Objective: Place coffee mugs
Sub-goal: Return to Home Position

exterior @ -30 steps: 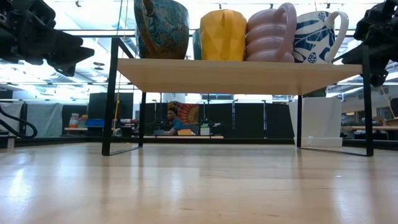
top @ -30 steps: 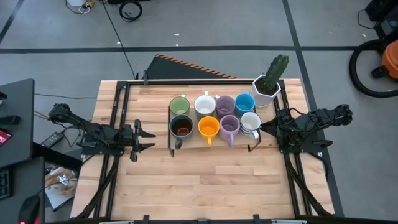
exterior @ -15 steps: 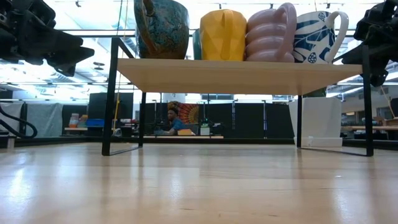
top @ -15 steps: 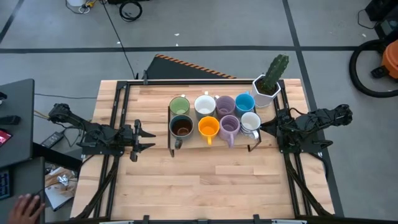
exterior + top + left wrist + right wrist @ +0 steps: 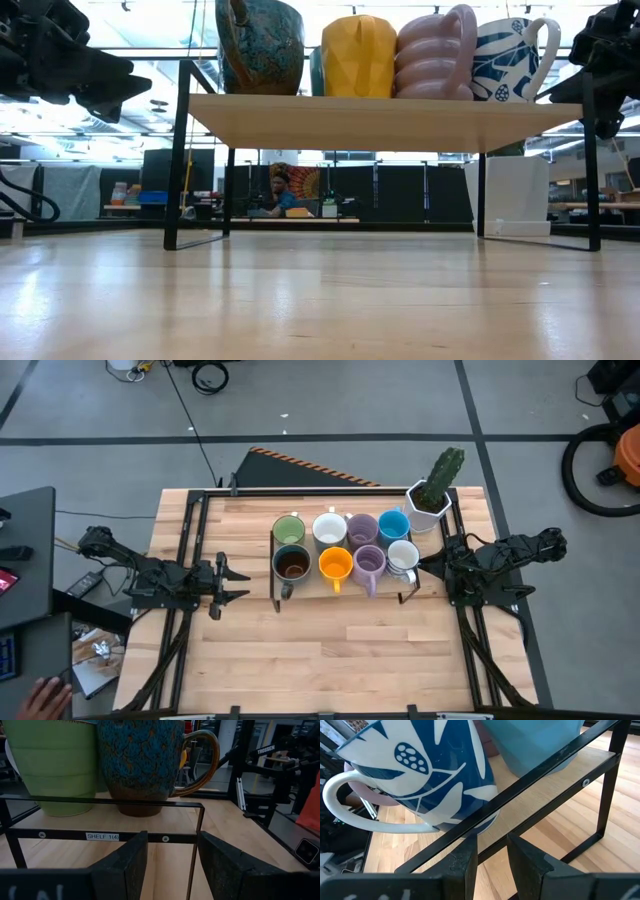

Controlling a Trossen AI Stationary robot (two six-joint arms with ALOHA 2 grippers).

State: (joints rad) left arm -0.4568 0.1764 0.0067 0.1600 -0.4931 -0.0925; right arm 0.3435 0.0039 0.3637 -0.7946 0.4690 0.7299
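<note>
Hovering at either end of the shelf (image 5: pixel 370 122), my left jaws and right jaws are each parted a little and hold nothing. All eight coffee mugs (image 5: pixel 335 565) stand upright on the shelf in two rows of four. My left jaws face the dark brown mug (image 5: pixel 291 565) with the green mug (image 5: pixel 289 530) behind it; my right jaws face the blue-patterned white mug (image 5: pixel 402 556). A cactus pot (image 5: pixel 428 505) stands on the worktop (image 5: pixel 330 650) near the shelf's far corner, on my right side.

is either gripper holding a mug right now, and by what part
Nothing is held: the left gripper and right gripper are open and empty beside the shelf.
</note>
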